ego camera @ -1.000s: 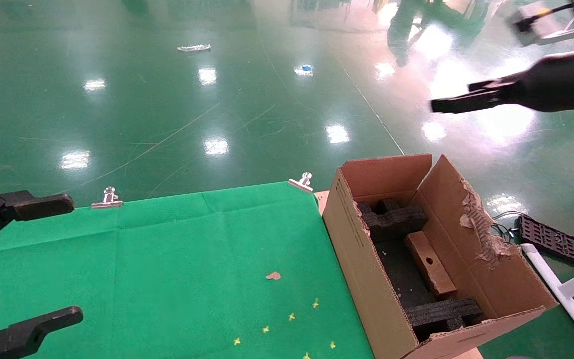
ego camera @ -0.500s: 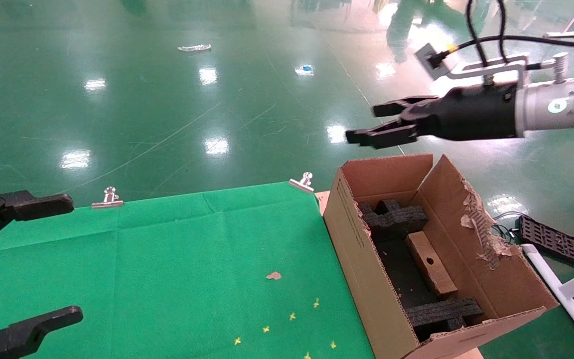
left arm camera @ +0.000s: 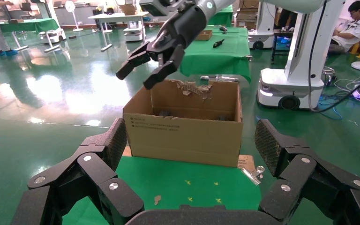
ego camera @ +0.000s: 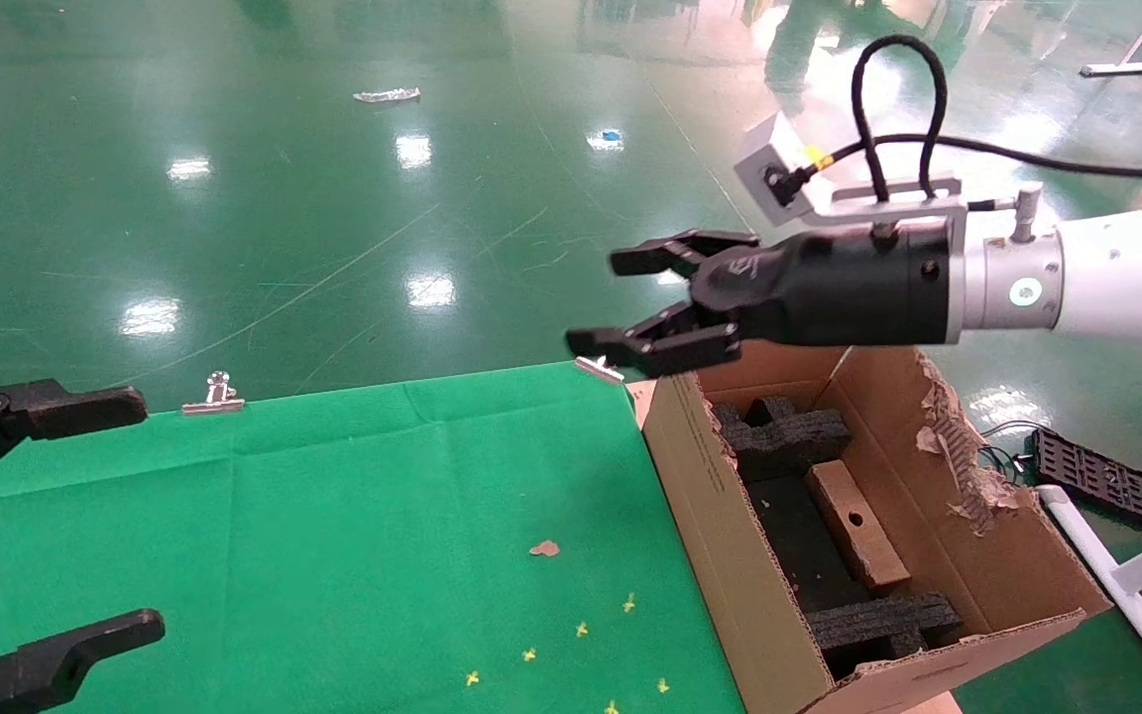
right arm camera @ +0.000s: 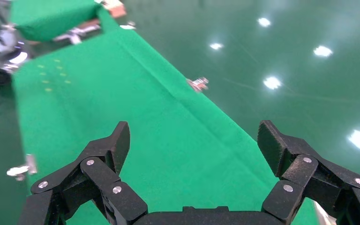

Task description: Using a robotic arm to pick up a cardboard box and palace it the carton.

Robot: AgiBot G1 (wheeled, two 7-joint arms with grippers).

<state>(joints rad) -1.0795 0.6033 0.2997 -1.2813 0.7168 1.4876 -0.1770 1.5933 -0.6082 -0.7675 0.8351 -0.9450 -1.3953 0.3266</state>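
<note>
The small brown cardboard box (ego camera: 856, 526) with a round hole lies inside the large carton (ego camera: 720, 526), between black foam inserts (ego camera: 779, 431). The carton stands at the right end of the green-clothed table; its right flap is torn. My right gripper (ego camera: 599, 302), on the white arm with the black wrist, is open and empty, held in the air above the carton's far left corner. It also shows in the left wrist view (left arm camera: 136, 79) above the carton (left arm camera: 183, 136). The right wrist view shows my right gripper (right arm camera: 194, 136) over green cloth. My left gripper (ego camera: 140, 514) is open and empty at the table's left edge.
Two metal clips (ego camera: 217, 394) (ego camera: 601, 365) pin the green cloth (ego camera: 333, 516) along the table's far edge. A brown scrap (ego camera: 543, 547) and yellow marks (ego camera: 581, 630) lie on the cloth. A black tray (ego camera: 1101, 476) and a white pipe frame (ego camera: 1126, 585) stand right of the carton.
My right arm has swung left from the upper right, reaching over the carton's far left corner. Its fingers stay open. The left arm and the small box have not moved.
</note>
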